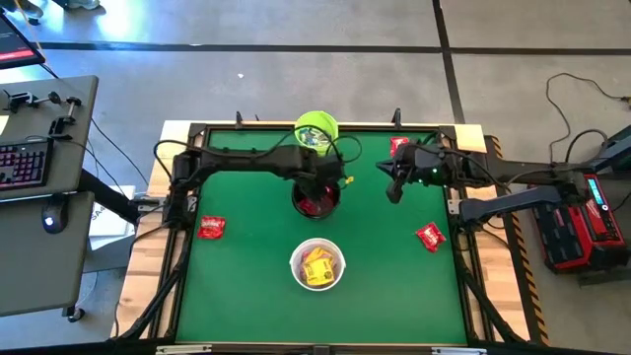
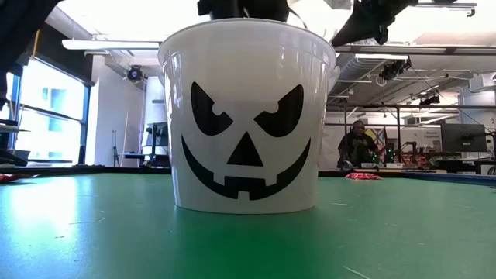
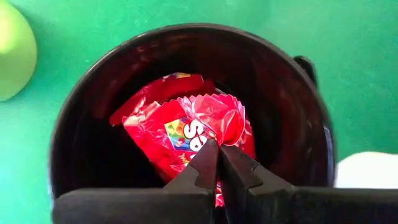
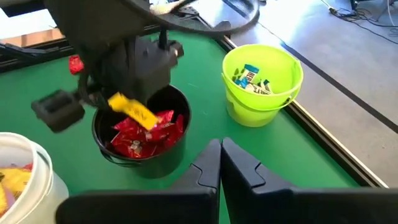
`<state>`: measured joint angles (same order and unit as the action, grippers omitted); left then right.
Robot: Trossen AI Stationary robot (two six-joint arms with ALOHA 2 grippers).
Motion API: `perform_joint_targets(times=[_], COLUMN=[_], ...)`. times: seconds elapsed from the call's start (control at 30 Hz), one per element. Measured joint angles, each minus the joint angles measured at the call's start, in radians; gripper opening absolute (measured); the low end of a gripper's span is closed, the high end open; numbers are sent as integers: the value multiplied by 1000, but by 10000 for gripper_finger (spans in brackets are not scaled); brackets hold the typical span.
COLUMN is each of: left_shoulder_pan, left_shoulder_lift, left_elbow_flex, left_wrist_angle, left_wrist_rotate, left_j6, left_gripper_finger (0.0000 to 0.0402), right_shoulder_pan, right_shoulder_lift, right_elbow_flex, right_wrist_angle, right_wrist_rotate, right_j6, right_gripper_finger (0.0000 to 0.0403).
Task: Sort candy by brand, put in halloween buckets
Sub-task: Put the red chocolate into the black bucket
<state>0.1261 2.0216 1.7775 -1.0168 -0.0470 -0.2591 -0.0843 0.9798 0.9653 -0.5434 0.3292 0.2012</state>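
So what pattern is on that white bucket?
The white plastic bucket bears a black grinning jack-o'-lantern face, best seen in the low view.

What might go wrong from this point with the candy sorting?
1. The left tool sits shut, right against the red packets in the black bucket. Lifting away, it may snag one and drag it out.
2. A lone red packet lies by the table edge near the shut right tool. A clumsy grab might push it off.
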Motion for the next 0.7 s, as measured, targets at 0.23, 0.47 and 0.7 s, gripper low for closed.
perform_joint_targets(times=[0.23, 0.47, 0.7], left_shoulder_pan=[8, 33, 33], left_shoulder_lift=[55, 82, 57], left_elbow_flex=[0, -17, 4], left_wrist_angle=[32, 43, 36], left_wrist_rotate=[-13, -6, 8], left_j6=[-8, -19, 58], left_gripper_finger=[1, 2, 47], right_shoulder_pan=[-15, -15, -22], right_shoulder_lift=[0, 0, 0], right_elbow_flex=[0, 0, 0], right_wrist_angle=[-19, -53, -56], right_wrist_rotate=[-12, -12, -15], right_j6=[-2, -11, 13], right_gripper_finger=[0, 0, 0])
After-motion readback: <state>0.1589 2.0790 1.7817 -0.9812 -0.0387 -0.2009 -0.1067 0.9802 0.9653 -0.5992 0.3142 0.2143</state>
